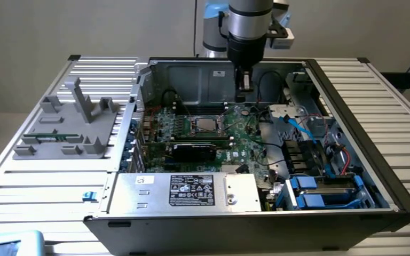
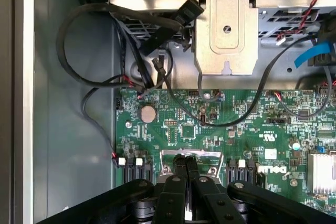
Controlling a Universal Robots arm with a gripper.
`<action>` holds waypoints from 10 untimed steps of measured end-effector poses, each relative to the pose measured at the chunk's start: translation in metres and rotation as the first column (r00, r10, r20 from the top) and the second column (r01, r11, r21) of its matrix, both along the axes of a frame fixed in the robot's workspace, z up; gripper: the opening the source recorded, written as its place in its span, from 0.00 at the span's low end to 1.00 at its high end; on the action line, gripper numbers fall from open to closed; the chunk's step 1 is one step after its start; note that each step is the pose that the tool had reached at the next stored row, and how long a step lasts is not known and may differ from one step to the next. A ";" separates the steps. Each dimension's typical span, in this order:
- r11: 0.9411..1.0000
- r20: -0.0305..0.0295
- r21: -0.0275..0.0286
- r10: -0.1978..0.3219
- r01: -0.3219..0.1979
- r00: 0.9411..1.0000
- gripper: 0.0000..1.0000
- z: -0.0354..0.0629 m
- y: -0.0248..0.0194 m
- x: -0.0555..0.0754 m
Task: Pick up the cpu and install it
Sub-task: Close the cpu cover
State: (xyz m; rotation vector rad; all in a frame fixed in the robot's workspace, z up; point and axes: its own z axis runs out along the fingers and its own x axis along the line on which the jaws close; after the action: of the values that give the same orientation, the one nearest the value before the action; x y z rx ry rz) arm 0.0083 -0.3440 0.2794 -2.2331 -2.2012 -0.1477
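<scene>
The cpu (image 1: 205, 124), a small square chip with a shiny silver-grey top, lies flat inside the metal-framed socket in the middle of the green motherboard (image 1: 244, 141). My gripper (image 1: 243, 97) hangs upright just behind and to the exterior view's right of the socket, close above the board near the case's back wall. Its black fingers (image 2: 181, 169) are pressed together with nothing between them. In the wrist view they sit over the edge of the socket's metal frame, with a coin battery (image 2: 148, 113) further up and to the left.
The open computer case (image 1: 347, 106) walls in the board. A black expansion card (image 1: 194, 150) lies in front of the socket, a power supply (image 1: 183, 189) nearer still. Loose black cables (image 2: 94, 40), a metal bracket (image 2: 226, 30) and blue drive bays (image 1: 319, 192) crowd the exterior view's right. A grey fixture (image 1: 70, 128) stands outside the case.
</scene>
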 end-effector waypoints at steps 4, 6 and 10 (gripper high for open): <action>1.000 0.000 0.000 -0.003 0.003 1.000 0.12 -0.0025 0.0000 0.009; 1.000 0.000 0.000 -0.005 0.005 1.000 0.12 -0.0048 0.0000 0.012; 1.000 0.000 0.000 -0.017 0.017 1.000 0.12 -0.0122 0.0000 0.016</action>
State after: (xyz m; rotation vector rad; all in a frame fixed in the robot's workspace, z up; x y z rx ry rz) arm 0.0247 -0.3441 0.2672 -2.2519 -2.1831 -0.1476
